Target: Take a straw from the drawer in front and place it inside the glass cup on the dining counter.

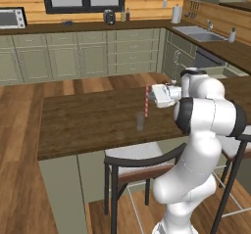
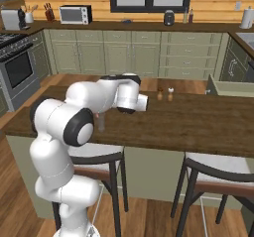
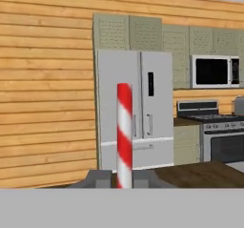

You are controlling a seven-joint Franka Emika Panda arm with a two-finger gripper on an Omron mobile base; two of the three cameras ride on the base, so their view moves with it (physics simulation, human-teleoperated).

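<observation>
I hold the red-and-white striped straw (image 1: 146,101) upright over the dining counter (image 1: 83,120), with my gripper (image 1: 149,98) shut on its middle. The glass cup (image 1: 140,121) stands on the counter just below and left of the straw's lower end, which is close to the cup's rim. I cannot tell whether the tip is inside. In the hand view the straw (image 3: 124,136) rises between my two finger tips (image 3: 100,178). From the right, the cup is in view just beside my arm. The drawer (image 1: 221,72) stands open at the far right, also seen as a pale box (image 2: 232,88).
Dark-framed stools (image 1: 139,160) (image 2: 218,175) stand against the counter's near side by my base. Two small shakers (image 2: 164,93) sit on the counter's far edge. A fridge (image 3: 136,108) and a stove (image 3: 219,136) lie beyond the hand. The sink (image 1: 198,32) is at the back right.
</observation>
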